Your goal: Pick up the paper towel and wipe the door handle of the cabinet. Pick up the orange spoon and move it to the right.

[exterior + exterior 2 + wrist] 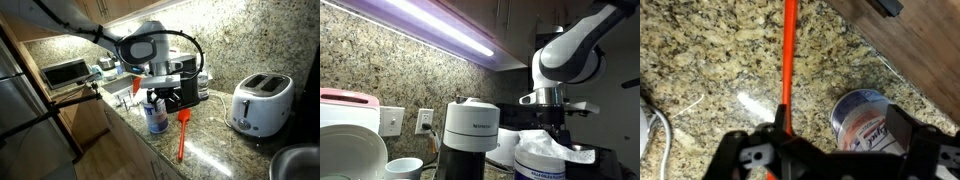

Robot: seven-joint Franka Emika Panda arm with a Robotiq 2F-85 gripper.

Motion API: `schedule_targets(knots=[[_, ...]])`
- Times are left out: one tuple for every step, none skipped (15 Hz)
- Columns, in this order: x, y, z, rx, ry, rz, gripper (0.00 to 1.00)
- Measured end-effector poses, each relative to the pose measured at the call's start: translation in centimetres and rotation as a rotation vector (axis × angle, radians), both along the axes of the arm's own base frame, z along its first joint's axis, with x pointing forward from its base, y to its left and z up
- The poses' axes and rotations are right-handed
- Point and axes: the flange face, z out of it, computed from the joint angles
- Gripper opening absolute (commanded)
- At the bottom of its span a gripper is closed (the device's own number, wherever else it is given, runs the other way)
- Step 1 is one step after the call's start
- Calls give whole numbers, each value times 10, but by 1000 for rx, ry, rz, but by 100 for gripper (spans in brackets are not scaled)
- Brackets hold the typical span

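You are working over a countertop point(710, 60) of speckled polished stone, and it is throwing back glossy glare just in front of the toaster point(260, 103), whose white shell is looking smooth and shiny. Beside the toaster, the orange spoon point(182, 135) is showing a smooth, even, plastic-like skin. Farther from the toaster, the canister point(862, 118) is looking like white plastic with a glossy label, and the cabinet point(920, 50) is showing matt brown wood.

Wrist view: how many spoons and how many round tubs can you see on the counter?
Spoon: 1
Tub: 1
Total: 2
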Motion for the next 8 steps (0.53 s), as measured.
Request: schedule_targets(knots=[[-1,-2,-3,7,10,6,100],[-2,-3,-6,22,19,16,100],[-3,-6,-10,43,28,26,100],[-4,-8,-14,65,38,36,100],[-5,-10,-17,86,50,46,100],[-7,-12,-20,106,61,54,100],[-8,-13,-23,121,72,60,100],[-9,-14,-25,132,82,64,100]])
